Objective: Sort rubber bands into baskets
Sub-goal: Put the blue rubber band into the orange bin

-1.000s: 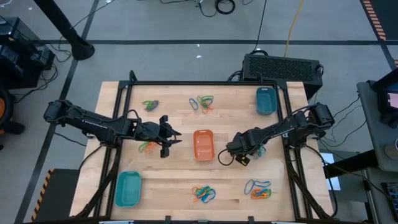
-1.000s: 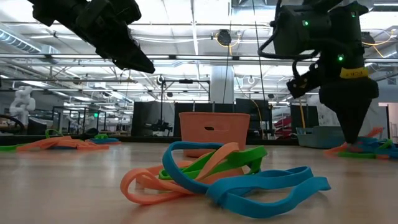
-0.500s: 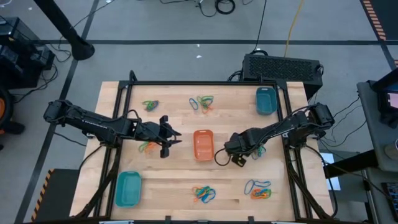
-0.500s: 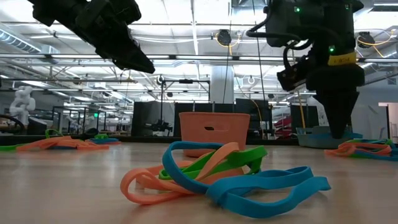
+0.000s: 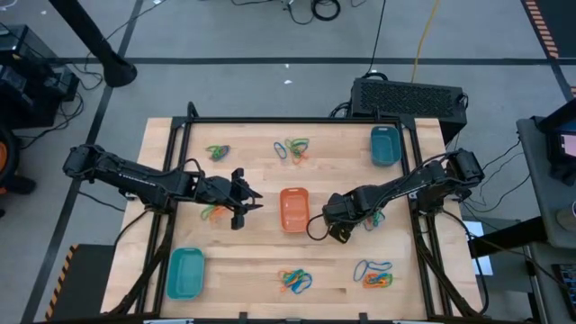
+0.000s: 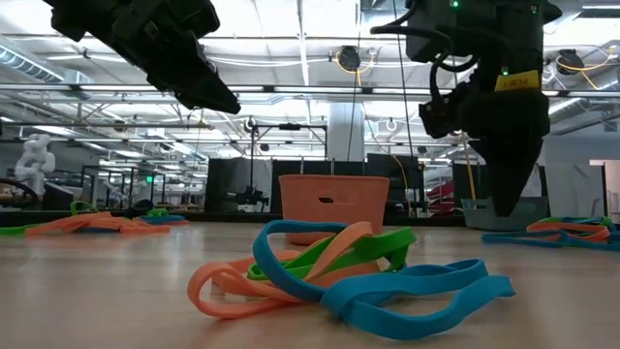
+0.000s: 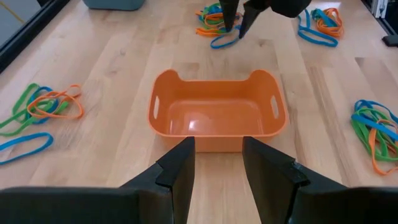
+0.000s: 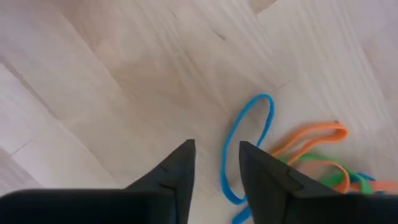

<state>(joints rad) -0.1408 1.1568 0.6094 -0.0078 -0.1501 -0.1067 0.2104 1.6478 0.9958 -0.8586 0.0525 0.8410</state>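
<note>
The orange basket (image 5: 294,193) (image 7: 214,84) stands at the table's middle. My left gripper (image 5: 255,200) (image 7: 217,146) hovers open just left of it, pointing at it. My right gripper (image 5: 335,225) (image 8: 216,149) (image 6: 504,208) points down, open, just right of the basket, with nothing between its fingers. A blue rubber band (image 8: 249,143) (image 6: 513,236) lies flat on the wood beside the right fingertips. It reaches out of a small orange, green and blue pile (image 5: 371,216). One teal basket (image 5: 186,273) stands near left and one (image 5: 384,145) far right.
Other piles of rubber bands lie far left (image 5: 216,151), far middle (image 5: 292,148), under my left gripper (image 5: 213,212), near middle (image 5: 294,280) (image 6: 349,271) and near right (image 5: 373,273). A black frame (image 5: 297,120) runs round the table.
My right gripper has gone from the pile on its right toward the orange basket and tipped more upright. A blue band now lies drawn out of that pile along the table toward the basket.
</note>
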